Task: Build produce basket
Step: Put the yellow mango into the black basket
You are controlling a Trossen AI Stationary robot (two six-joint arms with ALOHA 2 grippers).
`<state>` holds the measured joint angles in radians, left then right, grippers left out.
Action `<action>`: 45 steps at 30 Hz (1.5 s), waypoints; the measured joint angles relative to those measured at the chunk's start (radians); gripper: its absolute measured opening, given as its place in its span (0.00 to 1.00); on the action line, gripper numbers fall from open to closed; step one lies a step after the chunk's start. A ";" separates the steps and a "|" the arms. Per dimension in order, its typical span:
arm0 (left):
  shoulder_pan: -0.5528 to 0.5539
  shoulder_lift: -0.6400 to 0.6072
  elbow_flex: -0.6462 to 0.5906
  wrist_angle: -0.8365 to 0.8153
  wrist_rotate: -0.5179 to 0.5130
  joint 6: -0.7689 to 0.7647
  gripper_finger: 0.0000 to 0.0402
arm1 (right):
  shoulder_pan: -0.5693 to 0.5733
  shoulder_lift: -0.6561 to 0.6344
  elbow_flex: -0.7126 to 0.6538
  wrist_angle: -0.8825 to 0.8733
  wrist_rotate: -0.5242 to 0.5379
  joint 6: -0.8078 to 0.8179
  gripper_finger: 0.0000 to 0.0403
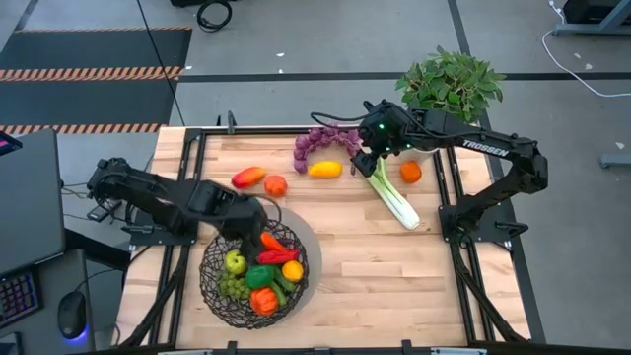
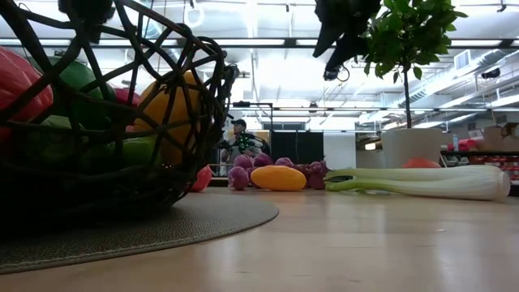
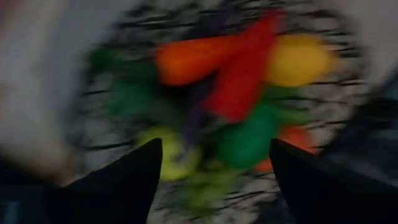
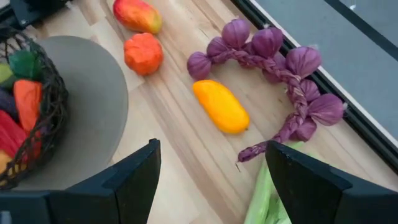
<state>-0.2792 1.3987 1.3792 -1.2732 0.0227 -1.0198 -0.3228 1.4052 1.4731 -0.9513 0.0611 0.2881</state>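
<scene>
The dark wire basket point(image 1: 254, 278) stands on a round grey mat point(image 1: 314, 247) near the front left. It holds several toy fruits and vegetables: a red pepper, an orange, a green apple, green grapes. My left gripper point(image 1: 258, 222) hovers over the basket's far rim, open and empty; its wrist view point(image 3: 214, 180) looks down into the basket. My right gripper point(image 1: 367, 161) is open and empty above the table's far side, over the celery's leafy end point(image 4: 267, 193). Below it lie a purple braided bunch point(image 4: 273, 62) and a yellow fruit point(image 4: 221, 106).
On the far side of the table lie a red-yellow fruit point(image 1: 248, 177), an orange-red tomato point(image 1: 275, 184), the celery point(image 1: 394, 200) and an orange point(image 1: 410, 173). A white pot with a leafy plant point(image 1: 452, 84) stands at the far right corner.
</scene>
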 joint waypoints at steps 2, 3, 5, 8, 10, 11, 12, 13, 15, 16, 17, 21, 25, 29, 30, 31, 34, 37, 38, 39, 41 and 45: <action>0.072 -0.006 0.000 -0.100 -0.001 0.059 0.79 | -0.003 0.000 0.000 0.000 0.001 0.016 0.73; 0.116 -0.008 0.000 -0.146 -0.005 0.093 0.80 | -0.004 0.000 0.000 0.000 0.002 0.022 0.73; 0.210 -0.008 0.000 -0.199 -0.021 0.191 0.81 | -0.005 0.000 0.000 0.010 0.003 0.023 0.73; 0.355 -0.008 0.000 -0.209 -0.043 0.396 0.82 | -0.004 0.000 0.000 0.060 0.008 0.031 0.73; 0.448 -0.007 0.000 -0.182 -0.057 0.532 0.82 | -0.002 0.000 0.000 0.090 0.021 0.053 0.73; 0.493 -0.007 0.000 -0.166 -0.062 0.600 0.82 | -0.001 0.000 0.000 0.105 0.027 0.067 0.73; 0.537 -0.007 0.000 -0.146 -0.067 0.668 0.82 | 0.000 0.000 0.000 0.120 0.029 0.080 0.73; 0.582 -0.007 0.000 -0.120 -0.071 0.723 0.82 | 0.001 0.000 0.000 0.131 0.029 0.090 0.73; 0.667 -0.007 -0.003 -0.056 -0.072 0.815 0.82 | 0.003 0.000 0.000 0.150 0.028 0.111 0.73; 0.706 -0.008 -0.012 -0.020 -0.072 0.850 0.82 | 0.003 0.000 0.000 0.159 0.029 0.119 0.73; 0.742 -0.008 -0.028 0.012 -0.073 0.882 0.81 | 0.003 0.000 0.000 0.166 0.030 0.126 0.73; 0.871 -0.007 -0.121 0.103 -0.014 0.966 0.79 | 0.003 0.000 0.000 0.167 0.034 0.140 0.73; 0.955 -0.004 -0.239 0.196 0.011 0.987 0.78 | 0.003 0.001 0.000 0.166 0.031 0.140 0.73; 1.008 -0.004 -0.321 0.257 0.012 1.021 0.78 | 0.003 0.001 0.000 0.165 0.027 0.164 0.73; 1.016 -0.004 -0.337 0.268 0.017 1.035 0.78 | 0.003 0.001 0.000 0.165 0.027 0.173 0.73; 1.024 -0.004 -0.350 0.278 0.029 1.052 0.78 | 0.003 0.001 0.000 0.165 0.027 0.180 0.73; 1.036 -0.004 -0.390 0.305 0.073 1.108 0.78 | 0.003 0.001 0.000 0.165 0.027 0.192 0.73; 1.036 -0.004 -0.430 0.338 0.094 1.155 0.78 | 0.001 0.001 0.000 0.165 0.027 0.194 0.73; 1.036 -0.004 -0.442 0.343 0.104 1.167 0.78 | 0.001 0.001 0.000 0.165 0.027 0.195 0.73; 1.036 -0.004 -0.452 0.351 0.110 1.176 0.78 | 0.001 0.001 0.000 0.165 0.027 0.202 0.73; 1.036 -0.004 -0.469 0.372 0.113 1.181 0.78 | 0.001 0.001 0.000 0.165 0.027 0.222 0.73; 1.036 -0.004 -0.498 0.421 0.088 1.192 0.78 | 0.001 0.001 0.000 0.165 0.027 0.252 0.73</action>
<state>0.7563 1.3945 0.8809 -0.8524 0.1109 0.1720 -0.3222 1.4059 1.4727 -0.7868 0.0883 0.5396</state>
